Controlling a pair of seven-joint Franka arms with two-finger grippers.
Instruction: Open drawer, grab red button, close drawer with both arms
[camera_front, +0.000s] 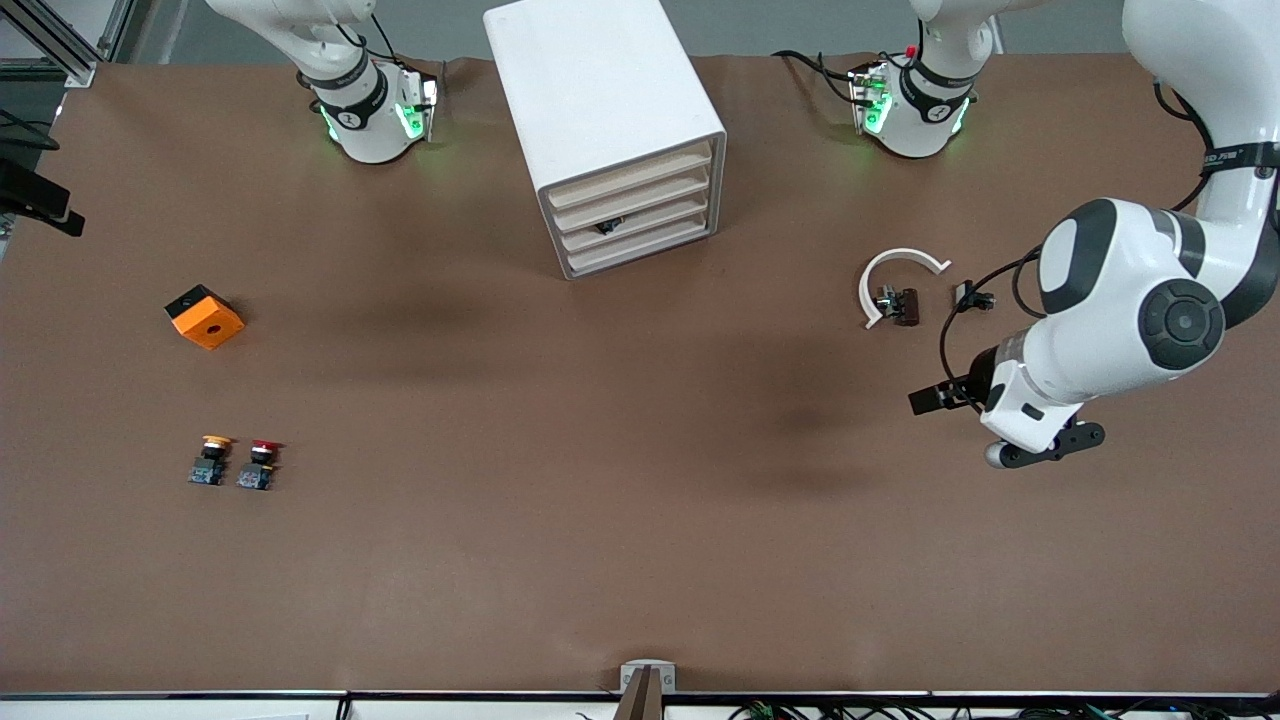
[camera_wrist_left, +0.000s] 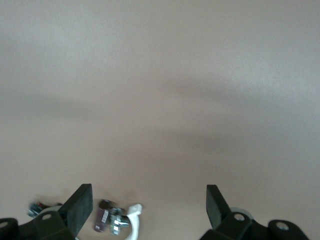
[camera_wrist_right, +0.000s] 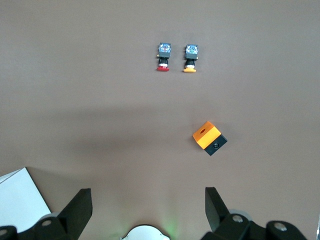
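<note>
No word or number could be read with certainty. A short line of white lettering was spotted on the black band (camera_front: 1238, 157) of the left arm (camera_front: 1130, 300), toward that arm's end of the table from the cabinet (camera_front: 600, 110), but its characters were too small to be made out. A small dark mark on a white round patch was picked out on the collar of the right arm's base (camera_front: 365, 110), beside the cabinet, and a like mark on the left arm's base (camera_front: 915, 105), at the cabinet's other flank. Neither mark could be read.
</note>
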